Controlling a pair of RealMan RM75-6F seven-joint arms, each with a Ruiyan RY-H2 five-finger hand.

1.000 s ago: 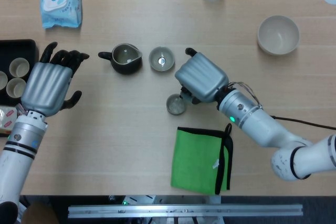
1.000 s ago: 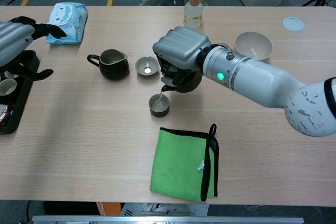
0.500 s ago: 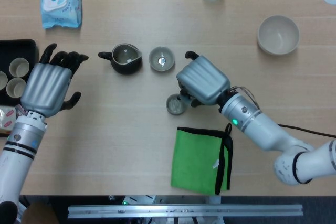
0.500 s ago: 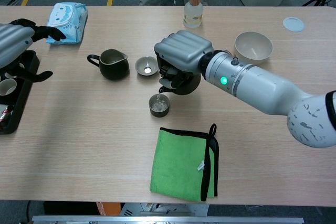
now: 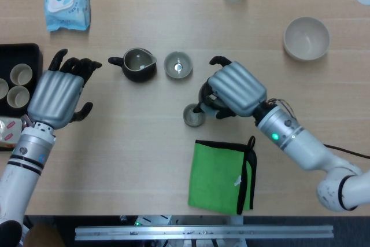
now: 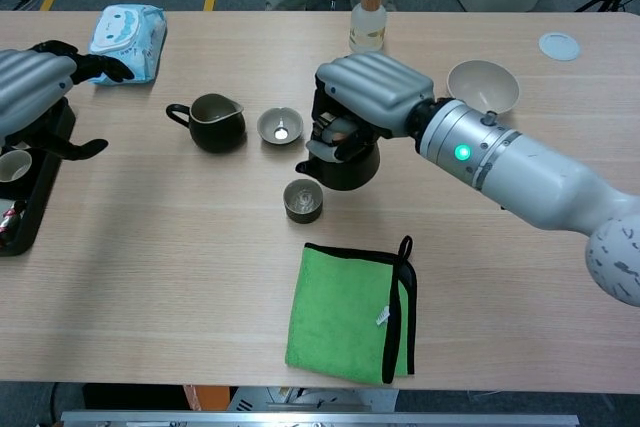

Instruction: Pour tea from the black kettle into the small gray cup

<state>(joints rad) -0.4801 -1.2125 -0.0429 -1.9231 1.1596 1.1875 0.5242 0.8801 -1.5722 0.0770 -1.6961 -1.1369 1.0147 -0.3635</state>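
The robot's right hand [image 6: 365, 97] grips the round black kettle [image 6: 347, 165] above the pale wooden counter [image 6: 180, 247], its fingers [image 6: 335, 135] clamped over the pot's top so that the lid and handle are hidden in both views. From the head view only a dark sliver of the kettle shows beneath the silver knuckles. The spout [image 6: 307, 163] points toward the small gray cup [image 6: 302, 199], which stands just beside the kettle on its left; the cup holds tea. The left hand [image 5: 55, 93] hovers near the black tray [image 5: 23, 56], fingers spread and holding nothing; the chest view cuts it off at the frame edge. A folded green cloth [image 6: 350, 312] lies in front of the cup.
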